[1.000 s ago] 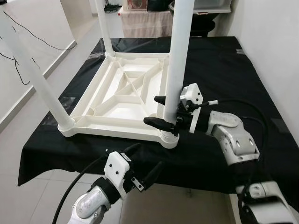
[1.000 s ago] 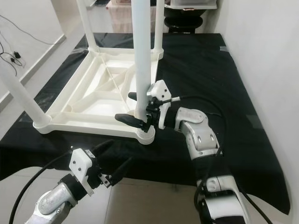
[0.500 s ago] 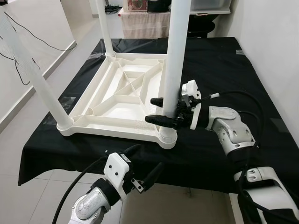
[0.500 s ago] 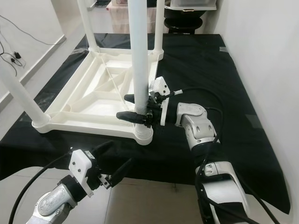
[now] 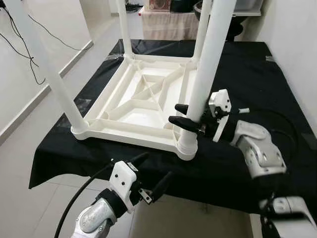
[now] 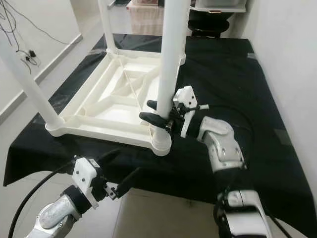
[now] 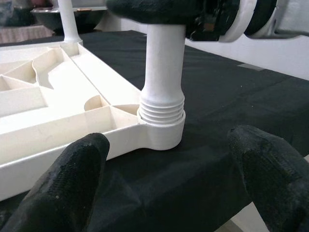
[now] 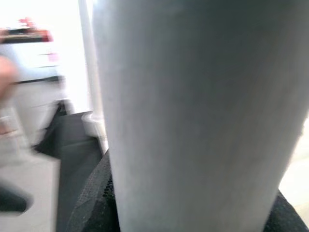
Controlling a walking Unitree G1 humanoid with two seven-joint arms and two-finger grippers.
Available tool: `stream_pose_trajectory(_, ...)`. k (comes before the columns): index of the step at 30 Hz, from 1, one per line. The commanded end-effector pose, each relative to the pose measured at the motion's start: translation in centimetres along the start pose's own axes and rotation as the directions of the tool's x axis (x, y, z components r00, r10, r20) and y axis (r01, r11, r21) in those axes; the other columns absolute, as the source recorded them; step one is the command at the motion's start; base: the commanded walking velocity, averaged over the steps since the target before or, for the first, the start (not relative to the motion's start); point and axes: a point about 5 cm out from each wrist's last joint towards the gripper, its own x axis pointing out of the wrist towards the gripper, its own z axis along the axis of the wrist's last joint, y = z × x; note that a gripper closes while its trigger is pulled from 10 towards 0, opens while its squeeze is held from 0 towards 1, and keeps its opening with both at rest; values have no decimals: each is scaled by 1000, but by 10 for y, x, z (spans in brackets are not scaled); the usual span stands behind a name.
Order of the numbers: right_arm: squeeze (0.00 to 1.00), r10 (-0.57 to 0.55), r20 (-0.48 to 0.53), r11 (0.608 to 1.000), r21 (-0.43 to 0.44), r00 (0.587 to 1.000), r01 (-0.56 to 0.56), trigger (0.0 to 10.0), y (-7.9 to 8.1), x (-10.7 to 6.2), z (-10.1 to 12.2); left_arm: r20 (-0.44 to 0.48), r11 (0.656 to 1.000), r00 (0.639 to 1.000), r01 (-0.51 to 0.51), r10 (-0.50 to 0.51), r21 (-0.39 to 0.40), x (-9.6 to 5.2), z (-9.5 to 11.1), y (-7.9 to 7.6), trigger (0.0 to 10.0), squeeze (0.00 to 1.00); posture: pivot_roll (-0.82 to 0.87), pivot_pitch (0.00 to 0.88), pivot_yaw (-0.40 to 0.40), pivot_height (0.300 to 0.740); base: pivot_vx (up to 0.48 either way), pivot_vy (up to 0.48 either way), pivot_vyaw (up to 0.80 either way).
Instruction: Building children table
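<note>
On the black-draped bench: upturned white tabletop, near-right leg seated in its corner socket. Your right gripper clamps that leg low down. Left gripper hangs spread, idle. Step, likely: screwing the leg home; next, twist until threads vanish.

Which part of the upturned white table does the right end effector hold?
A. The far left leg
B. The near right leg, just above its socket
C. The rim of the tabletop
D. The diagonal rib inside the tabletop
B: the right end effector has its two black fingers on either side of the near right leg, a little above the threaded socket at the tabletop's corner.
</note>
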Motion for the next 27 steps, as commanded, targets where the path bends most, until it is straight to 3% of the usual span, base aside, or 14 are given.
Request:
stream_pose_trajectory(1, 0, -501, -176, 864, -38, 848, 503, 0, -5, -20, -36, -16, 1000, 1000, 2, -2, -3, -5, 0, 2, 10000, 0, -77, 185, 50, 740, 0, 0, 0)
stream_pose_trajectory(2, 0, -501, -176, 864, -38, 848, 503, 0, -5, -20, -36, -16, 1000, 1000, 2, -2, -3, -5, 0, 2, 10000, 0, -77, 185, 50, 740, 0, 0, 0)
stream_pose_trajectory(3, 0, -633, -195, 772, -84, 749, 630, 0, 10, -31, -48, -19, 1000, 1000, 3, -3, -2, -6, 0, 3, 10000, 0, -66, 190, 63, 740, 0, 0, 0)
stream_pose_trajectory(4, 0, -633, -195, 772, -84, 749, 630, 0, 10, -31, -48, -19, 1000, 1000, 3, -3, -2, -6, 0, 3, 10000, 0, -66, 190, 63, 740, 0, 0, 0)
stream_pose_trajectory(5, 0, -681, -215, 727, -91, 700, 680, 0, 21, -35, -56, -22, 1000, 1000, 5, -5, -2, -6, -1, 4, 10000, 0, -82, 176, 71, 740, 0, 0, 0)
stream_pose_trajectory(7, 0, -680, -218, 729, -92, 701, 678, 0, 27, -33, -58, -26, 1000, 1000, 9, -9, -2, -6, -1, 4, 10000, 0, -68, 176, 66, 740, 0, 0, 0)
stream_pose_trajectory(9, 0, -619, -214, 781, -63, 755, 622, 0, 31, -20, -57, -30, 1000, 999, 18, -18, -3, -5, -2, 4, 10000, 0, -68, 171, 61, 740, 0, 0, 0)
stream_pose_trajectory(16, 0, -600, -211, 795, -49, 772, 605, 0, 36, -9, -52, -29, 1000, 1000, -1, 1, 2, -5, -2, 6, 10000, 0, -57, 163, 60, 740, 0, 0, 0)
stream_pose_trajectory(17, 0, -586, -205, 805, -33, 784, 593, 10000, 38, -4, -48, -28, 1000, 1000, -5, 5, 3, -5, -2, 6, 10000, 0, -55, 160, 60, 740, 0, 0, 0)
stream_pose_trajectory(19, 0, -586, -205, 805, -33, 784, 593, 10000, 38, -4, -48, -28, 1000, 1000, -5, 5, 3, -5, -2, 6, 10000, 0, -55, 160, 60, 740, 0, 0, 0)
stream_pose_trajectory(20, 1000, -574, -187, 812, 0, 797, 584, 10000, 41, 2, -43, -28, 1000, 1000, -5, 5, 4, -5, -2, 6, 10000, 0, -55, 157, 60, 740, 0, 0, 0)
stream_pose_trajectory(22, 1000, -530, -148, 841, 35, 835, 540, 10000, 42, 9, -35, -29, 1000, 1000, -2, 2, 2, -5, -2, 6, 10000, 0, -54, 151, 57, 740, 0, 0, 0)
stream_pose_trajectory(26, 1000, -243, 1, 966, 94, 970, 242, 10000, 39, 24, -2, -27, 1000, 1000, 3, -3, -2, -3, -4, 4, 10000, 0, -54, 146, 48, 740, 0, 0, 0)
stream_pose_trajectory(27, 176, -173, 8, 984, 52, 985, 172, 10000, 36, 24, 2, -25, 1000, 1000, 1, -1, -3, -3, -4, 3, 10000, 0, -53, 144, 43, 740, 0, 0, 0)
